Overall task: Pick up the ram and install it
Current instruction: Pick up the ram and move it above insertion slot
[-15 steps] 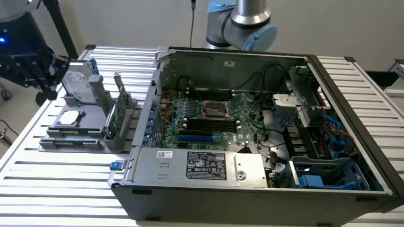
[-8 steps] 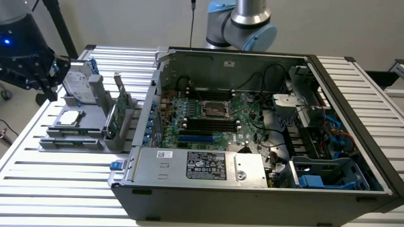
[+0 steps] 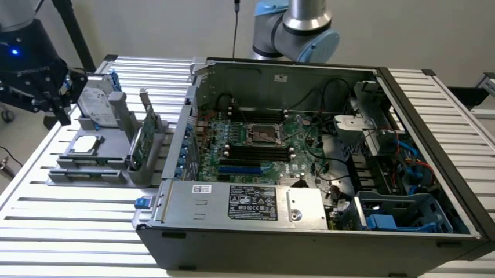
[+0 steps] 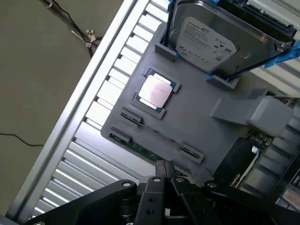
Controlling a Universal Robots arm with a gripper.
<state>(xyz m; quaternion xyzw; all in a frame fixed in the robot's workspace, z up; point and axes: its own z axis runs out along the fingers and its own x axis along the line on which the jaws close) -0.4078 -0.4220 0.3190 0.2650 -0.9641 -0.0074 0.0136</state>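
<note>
1. Table: ribbed aluminium slats, silver. It carries everything listed below.
2. Computer case: dark grey, lying on its side with the panel off, nearest the exterior camera.
   - At its near wall sits a silver power supply with a black label.
   - At the exterior view's right is a blue plastic drive bay.
   - Further in lies the green motherboard, with black slots side by side and a square processor socket just beyond them. Black cables loop over the board.
3. Grey holder: a moulded tray on the table, just beside the case on the exterior view's left.
   - The ram is a thin green stick standing on its long side along one edge of the holder, seated between small grey clips.
   - The processor chip is square and silver, flat in a recess.
   - A green card stands upright in the holder on the side next to the case.
   - The hard drive is silver in a blue frame, standing on edge at the far end.
4. Gripper: black, with a blue light on its body. It hangs above the near end of the holder on the exterior view's left. Its fingers are drawn together with nothing between them. In the wrist view its tip lies over the holder's edge close to the ram, and the exterior view shows it well above the tray.
5. Arm joint: grey and pale blue, behind the case.
6. Room: a pale wall at the back and a dull brown floor beside the table, with a thin black cable trailing across it.
</note>
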